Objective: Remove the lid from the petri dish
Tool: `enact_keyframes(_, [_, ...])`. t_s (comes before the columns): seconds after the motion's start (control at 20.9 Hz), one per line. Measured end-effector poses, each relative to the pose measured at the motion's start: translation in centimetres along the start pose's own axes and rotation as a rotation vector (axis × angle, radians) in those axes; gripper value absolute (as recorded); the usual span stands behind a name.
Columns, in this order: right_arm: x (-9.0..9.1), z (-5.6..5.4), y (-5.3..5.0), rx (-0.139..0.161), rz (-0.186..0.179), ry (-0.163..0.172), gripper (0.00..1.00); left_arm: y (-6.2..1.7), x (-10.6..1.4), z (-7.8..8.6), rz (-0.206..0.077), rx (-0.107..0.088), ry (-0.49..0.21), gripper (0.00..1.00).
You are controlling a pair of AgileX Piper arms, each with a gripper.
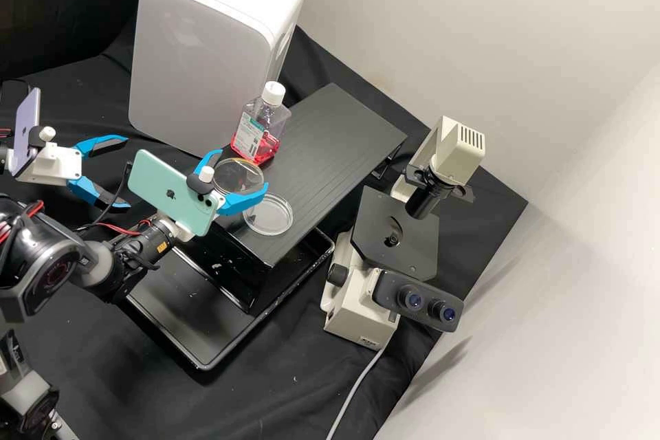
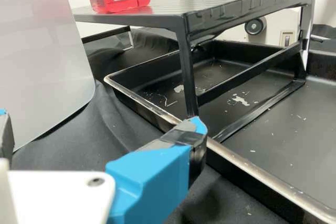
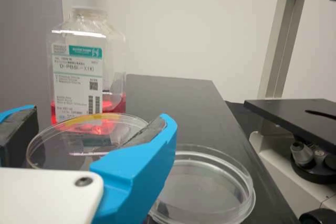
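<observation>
Black shelf (image 1: 337, 137) | right tool (image 1: 236, 179) grips lid (image 3: 86, 137) | dish (image 3: 210, 187) partly behind tool

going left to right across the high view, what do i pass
left hand, open → right hand shut on the lid → dish → microscope

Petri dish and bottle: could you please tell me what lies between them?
In the high view, the lid, held by the right gripper, lies between the bottle and the dish.
</observation>
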Motion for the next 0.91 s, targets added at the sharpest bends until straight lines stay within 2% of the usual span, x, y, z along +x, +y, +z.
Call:
enact_keyframes(0.1, [0.05,-0.04,-0.1,0.0,-0.003,0.002,0.0,0.0,0.0,0.0,0.0,0.0,0.0,1.0])
enact_keyframes(0.14, [0.05,-0.09,-0.22,-0.004,-0.008,0.004,1.0,0.0,0.0,0.0,0.0,0.0,0.0,1.0])
enact_keyframes(0.91, [0.11,-0.13,-0.26,-0.006,-0.009,0.005,1.0,0.08,0.09,0.03,0.004,-0.001,-0.001,1.0])
